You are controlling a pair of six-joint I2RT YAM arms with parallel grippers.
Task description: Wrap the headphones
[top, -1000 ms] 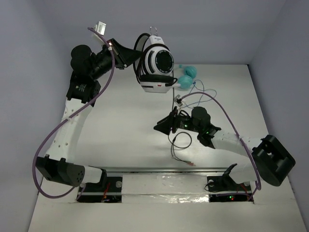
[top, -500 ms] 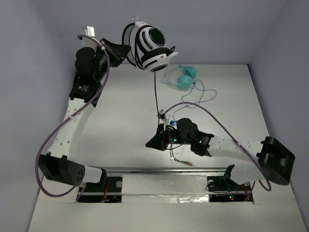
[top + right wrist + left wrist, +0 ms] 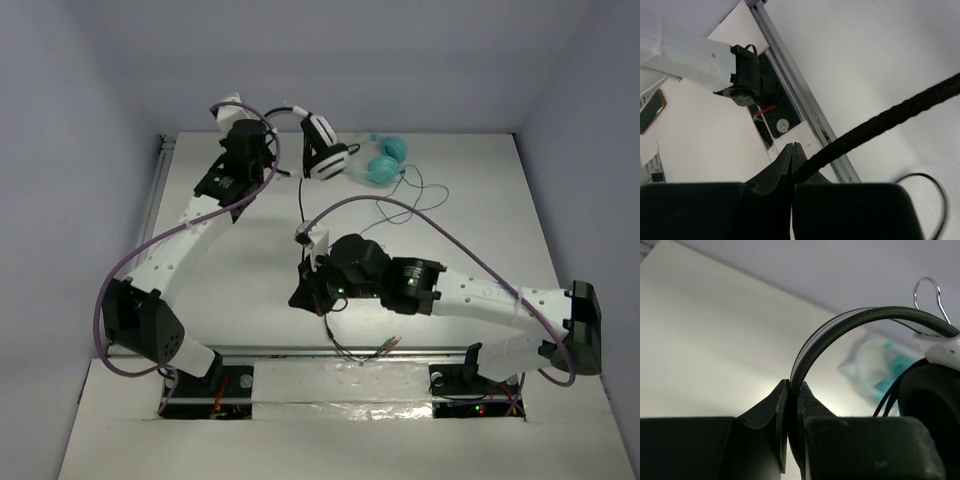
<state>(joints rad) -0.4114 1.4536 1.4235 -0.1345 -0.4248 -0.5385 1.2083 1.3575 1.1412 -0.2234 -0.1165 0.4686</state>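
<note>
Top external view: the left claw (image 3: 280, 122) is clamped on the headphones (image 3: 322, 150). They hang from it over the far side of the counter (image 3: 220, 260), just left of the teal headphones (image 3: 385, 160) that lie there. The thin black cable (image 3: 300, 195) runs from the earcup toward the near side and into the right claw (image 3: 303, 297). Beyond that claw, the loose end curls on the counter beside the rail (image 3: 270, 350).

Left wrist view: the claw is pinched tight on the black headband (image 3: 850, 320), with one earcup (image 3: 935, 390) at the right edge of the picture.

Right wrist view: the claw is closed down to a narrow slit on the braided cable, which climbs away to the upper right.
</note>
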